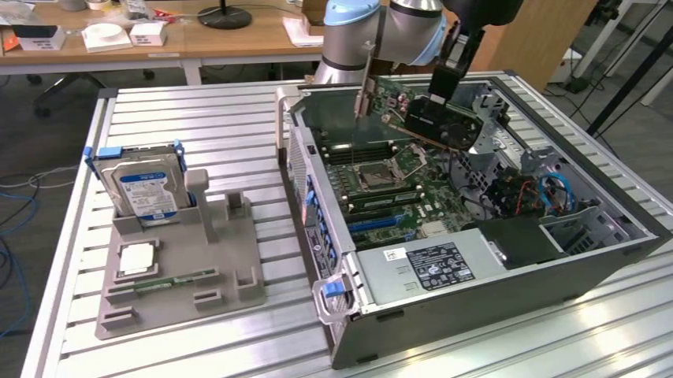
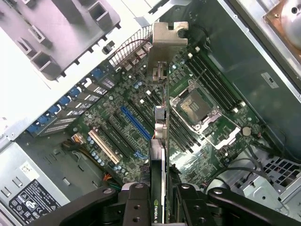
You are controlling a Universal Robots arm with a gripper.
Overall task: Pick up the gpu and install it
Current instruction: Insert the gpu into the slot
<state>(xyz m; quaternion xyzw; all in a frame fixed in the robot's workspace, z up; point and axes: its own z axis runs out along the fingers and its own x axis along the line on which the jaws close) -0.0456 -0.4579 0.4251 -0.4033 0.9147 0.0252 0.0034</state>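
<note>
Gpu hangs tilted above the far end of the open computer case, clear of the motherboard, its silvery bracket toward the case's perforated wall. The tool is clamped on the card's opposite end. The case lies on the desk, toward the exterior view's right edge. Pickup looks done and the install is in hand; I judge that seating calls for the card's edge square over an expansion slot.

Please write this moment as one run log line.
tool: shut on gpu | gpu: held tilted above motherboard of open computer case | install: not yet seated
</note>
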